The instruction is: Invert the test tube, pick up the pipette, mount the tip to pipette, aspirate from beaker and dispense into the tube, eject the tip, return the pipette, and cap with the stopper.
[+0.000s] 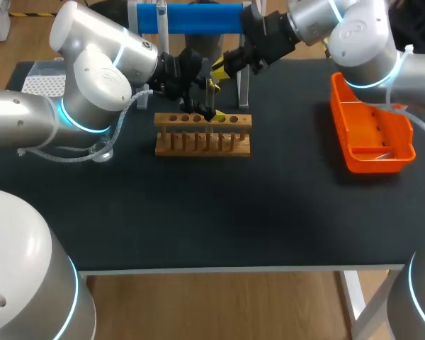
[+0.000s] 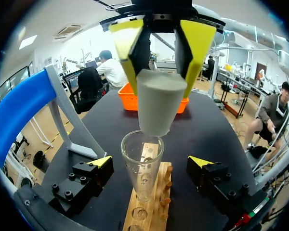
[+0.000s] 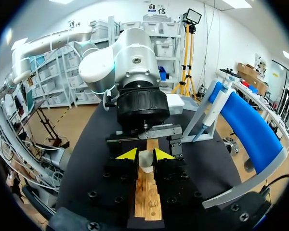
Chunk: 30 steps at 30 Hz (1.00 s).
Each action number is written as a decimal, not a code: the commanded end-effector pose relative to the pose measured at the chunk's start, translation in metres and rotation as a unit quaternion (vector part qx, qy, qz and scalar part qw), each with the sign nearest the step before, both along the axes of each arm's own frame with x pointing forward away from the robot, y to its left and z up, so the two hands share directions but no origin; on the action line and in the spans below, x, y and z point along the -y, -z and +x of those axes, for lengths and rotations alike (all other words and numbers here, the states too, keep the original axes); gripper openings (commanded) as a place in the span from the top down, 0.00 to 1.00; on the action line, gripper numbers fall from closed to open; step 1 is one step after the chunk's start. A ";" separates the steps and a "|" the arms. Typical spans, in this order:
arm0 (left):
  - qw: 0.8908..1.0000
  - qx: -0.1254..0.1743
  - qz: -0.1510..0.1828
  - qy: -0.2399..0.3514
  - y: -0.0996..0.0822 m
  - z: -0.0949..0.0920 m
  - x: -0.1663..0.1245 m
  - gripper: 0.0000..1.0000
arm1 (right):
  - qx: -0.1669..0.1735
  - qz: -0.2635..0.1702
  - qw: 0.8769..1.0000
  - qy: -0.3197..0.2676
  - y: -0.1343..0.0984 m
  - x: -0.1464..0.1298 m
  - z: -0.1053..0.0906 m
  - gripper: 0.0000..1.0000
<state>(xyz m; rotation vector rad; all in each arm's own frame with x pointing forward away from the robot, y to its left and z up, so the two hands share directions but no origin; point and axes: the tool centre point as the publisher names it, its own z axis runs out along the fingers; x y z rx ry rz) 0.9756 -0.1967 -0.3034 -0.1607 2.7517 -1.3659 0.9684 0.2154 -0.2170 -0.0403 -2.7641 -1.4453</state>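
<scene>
Black table (image 1: 269, 212) is bearing the rack (image 1: 202, 144), with the tube (image 2: 140, 178) standing in it between the left gripper's (image 2: 151, 162) wide jaws. The right gripper (image 3: 144, 155) is pinching the stopper (image 2: 156, 103) by its sides just above the tube's mouth. The glass is looking thin and probably fragile, calling for gentle pressing.

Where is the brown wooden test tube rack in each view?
Head view: the brown wooden rack stands mid-table, towards the far side.
Left wrist view: rack under the left gripper.
Right wrist view: rack under the right gripper.
Shared landmark: the long blue bar.
</scene>
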 end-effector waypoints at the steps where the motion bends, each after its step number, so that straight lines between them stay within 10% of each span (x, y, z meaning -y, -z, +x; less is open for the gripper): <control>1: 1.000 0.000 -0.001 0.000 0.001 0.000 0.000 0.00 | -0.001 0.000 1.000 -0.001 0.001 0.000 0.002 1.00; 30: 1.000 0.000 -0.001 0.000 0.001 0.000 0.000 0.00 | 0.006 0.003 1.000 -0.002 -0.004 -0.003 0.002 1.00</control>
